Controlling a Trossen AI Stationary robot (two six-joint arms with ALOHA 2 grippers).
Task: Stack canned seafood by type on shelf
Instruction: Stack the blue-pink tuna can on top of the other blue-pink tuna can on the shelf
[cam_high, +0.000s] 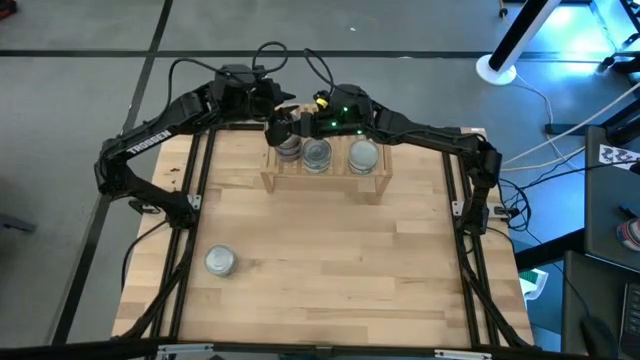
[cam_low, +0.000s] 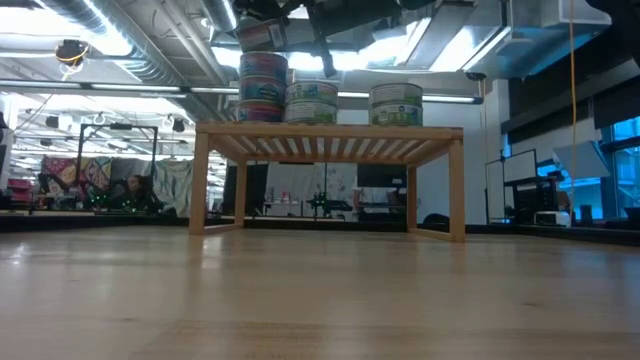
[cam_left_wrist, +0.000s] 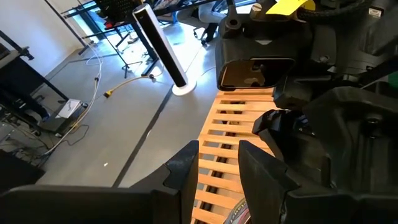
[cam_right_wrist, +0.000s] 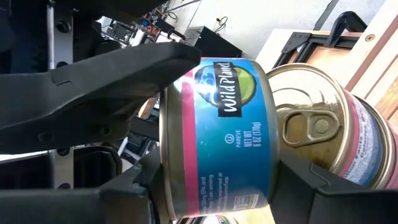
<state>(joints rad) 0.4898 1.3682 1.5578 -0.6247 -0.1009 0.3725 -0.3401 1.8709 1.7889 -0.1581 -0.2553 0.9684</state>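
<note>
Tins (cam_low: 262, 85) stand sorted along the shelf (cam_low: 330, 135) at the counter's far edge; the right gripper (cam_right_wrist: 205, 130) grasps a blue-pink tin (cam_right_wrist: 214, 137) just above its matching stack, while the left gripper (cam_left_wrist: 217, 168), partly parted and empty, hovers close beside.

One shelf (cam_high: 325, 186), three stacks (cam_high: 316, 155), one loose tin (cam_high: 220, 261)

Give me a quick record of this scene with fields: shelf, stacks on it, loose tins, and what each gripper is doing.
shelf: wooden rack at the table's far side
stacks: three on the shelf; multicoloured stack, teal stack, second teal stack
loose tin: one on the table, near left
right gripper: shut on a Wild Planet tin, above the multicoloured stack
left gripper: over the shelf's slats, holding nothing visible
</note>
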